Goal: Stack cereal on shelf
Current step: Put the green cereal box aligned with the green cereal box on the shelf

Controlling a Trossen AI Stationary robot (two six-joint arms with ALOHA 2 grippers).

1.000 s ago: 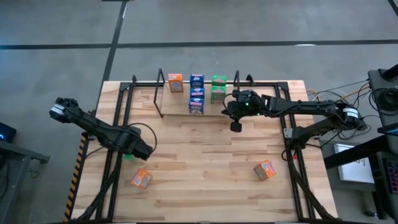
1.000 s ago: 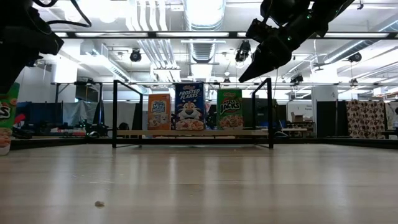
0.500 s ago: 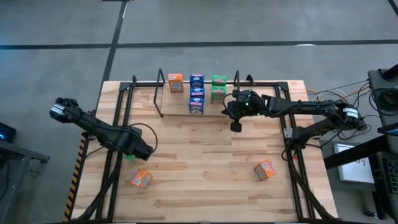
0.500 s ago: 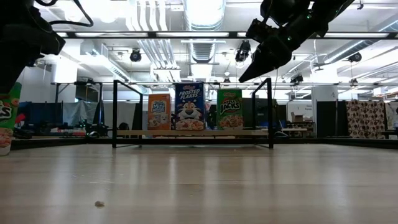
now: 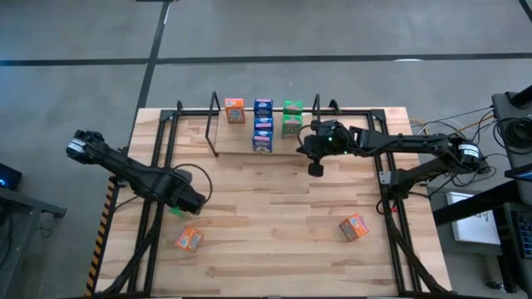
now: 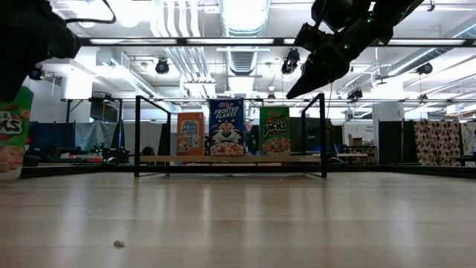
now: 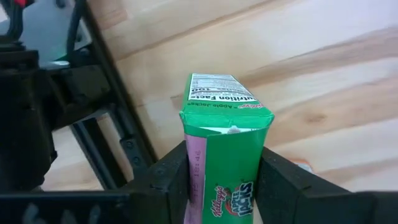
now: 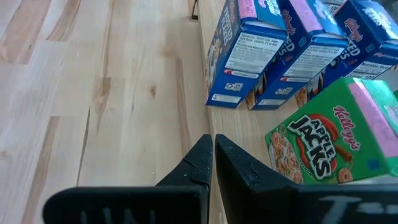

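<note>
**Green box in the left fingers, shelf part-filled**

I have the left gripper (image 7: 224, 186) clamped on a green cereal box (image 7: 225, 146) at the near left of the surface (image 5: 274, 216); the wrist view shows both fingers pressed on its sides. The right gripper (image 5: 317, 169) hangs just in front of the shelf (image 5: 214, 124), its fingers closed on nothing. On the shelf I count one orange box (image 5: 234, 110), three blue boxes (image 5: 263, 124) in a row and two green (image 5: 291, 118); two orange boxes (image 5: 189, 239) lie loose on the near surface, one left, one right (image 5: 354, 226).

My worry is the carry: the held box is gripped near its top, so I judge it could tip or slip; the right arm sits near the green column and might be struck or block the way in.

The high view hides the held box under the arm; the left wrist view shows it plainly; the low view alone shows it raised off the surface, and that the right gripper hangs well above the shelf.
</note>
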